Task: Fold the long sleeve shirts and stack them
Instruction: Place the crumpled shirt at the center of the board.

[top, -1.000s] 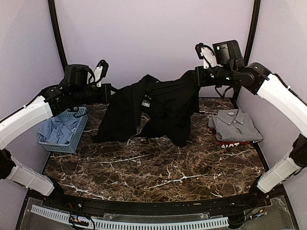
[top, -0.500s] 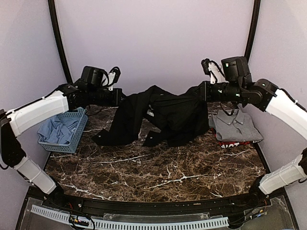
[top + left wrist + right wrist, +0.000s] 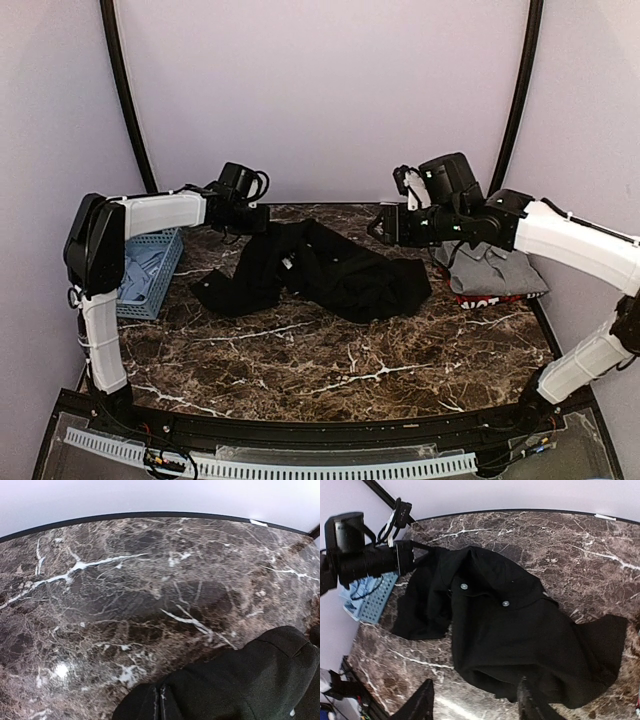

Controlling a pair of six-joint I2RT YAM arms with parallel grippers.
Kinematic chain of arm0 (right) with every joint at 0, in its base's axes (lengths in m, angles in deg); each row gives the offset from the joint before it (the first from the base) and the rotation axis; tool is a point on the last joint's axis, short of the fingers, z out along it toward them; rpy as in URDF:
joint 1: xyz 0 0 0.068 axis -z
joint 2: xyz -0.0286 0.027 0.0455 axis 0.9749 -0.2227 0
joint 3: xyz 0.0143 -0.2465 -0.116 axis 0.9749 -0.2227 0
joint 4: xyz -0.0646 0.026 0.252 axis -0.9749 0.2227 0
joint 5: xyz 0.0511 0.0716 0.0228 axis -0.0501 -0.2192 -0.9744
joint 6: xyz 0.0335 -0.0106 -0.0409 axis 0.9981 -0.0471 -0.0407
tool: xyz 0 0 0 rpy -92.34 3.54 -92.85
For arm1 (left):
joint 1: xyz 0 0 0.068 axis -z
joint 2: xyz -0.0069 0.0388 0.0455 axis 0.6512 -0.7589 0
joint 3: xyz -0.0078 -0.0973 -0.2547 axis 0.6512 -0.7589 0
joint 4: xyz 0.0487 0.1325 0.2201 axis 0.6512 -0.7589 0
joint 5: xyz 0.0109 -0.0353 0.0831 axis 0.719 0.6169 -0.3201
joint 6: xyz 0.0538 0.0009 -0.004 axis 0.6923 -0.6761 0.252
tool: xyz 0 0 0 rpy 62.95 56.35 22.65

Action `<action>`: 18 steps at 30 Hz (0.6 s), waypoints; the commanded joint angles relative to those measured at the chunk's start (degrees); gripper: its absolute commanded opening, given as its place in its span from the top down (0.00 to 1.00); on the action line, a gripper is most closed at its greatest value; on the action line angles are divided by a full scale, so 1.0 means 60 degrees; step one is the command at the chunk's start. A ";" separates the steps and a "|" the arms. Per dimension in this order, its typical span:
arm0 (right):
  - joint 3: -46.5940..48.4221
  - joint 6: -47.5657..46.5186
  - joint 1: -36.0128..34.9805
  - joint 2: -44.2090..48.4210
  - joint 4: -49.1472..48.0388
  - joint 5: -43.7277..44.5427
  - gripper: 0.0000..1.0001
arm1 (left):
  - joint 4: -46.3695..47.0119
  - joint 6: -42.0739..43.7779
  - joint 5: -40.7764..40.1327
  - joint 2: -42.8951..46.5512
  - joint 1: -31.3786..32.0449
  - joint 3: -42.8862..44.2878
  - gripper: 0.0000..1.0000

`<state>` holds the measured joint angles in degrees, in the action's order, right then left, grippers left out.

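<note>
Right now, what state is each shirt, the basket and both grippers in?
black shirt: unfolded, crumpled on the table, one end in the left gripper.
grey shirt: folded, lying on the red-edged shirt.
red-edged shirt: mostly hidden under the grey shirt.
basket: holds blue cloth.
left gripper: shut on the black shirt.
right gripper: open, empty, above the black shirt.

Rumpled black shirt (image 3: 340,275) beside folded grey shirt (image 3: 495,275)

a light-blue lattice basket (image 3: 157,278) stands on the dark marble table (image 3: 330,352), far left.
</note>
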<state>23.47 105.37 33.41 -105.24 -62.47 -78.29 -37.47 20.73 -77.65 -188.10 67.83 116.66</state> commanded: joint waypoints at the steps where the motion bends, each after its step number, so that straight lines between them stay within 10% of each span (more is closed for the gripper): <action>1: 0.0492 -0.0433 0.0053 -0.0228 0.0304 0.0793 0.41 | 0.0147 -0.0031 -0.0308 -0.0762 -0.0478 0.0799 1.00; 4: 0.0437 -0.0715 0.0188 -0.0102 0.0541 0.1072 0.37 | 0.0106 0.0063 -0.0279 -0.1045 -0.0647 0.1122 0.90; 12: -0.0456 -0.1414 0.0319 -0.0753 0.0392 0.0960 0.32 | 0.0675 0.0121 0.0166 0.0624 -0.0685 -0.0226 0.14; 18: -0.0756 -0.2724 0.0349 -0.1386 0.0390 0.0780 0.22 | 0.2012 -0.0088 0.1744 0.2774 -0.0354 -0.3042 0.07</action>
<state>20.00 95.32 35.20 -111.47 -59.74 -73.77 -32.03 20.93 -73.78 -180.23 63.83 105.86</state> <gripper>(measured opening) 0.763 0.925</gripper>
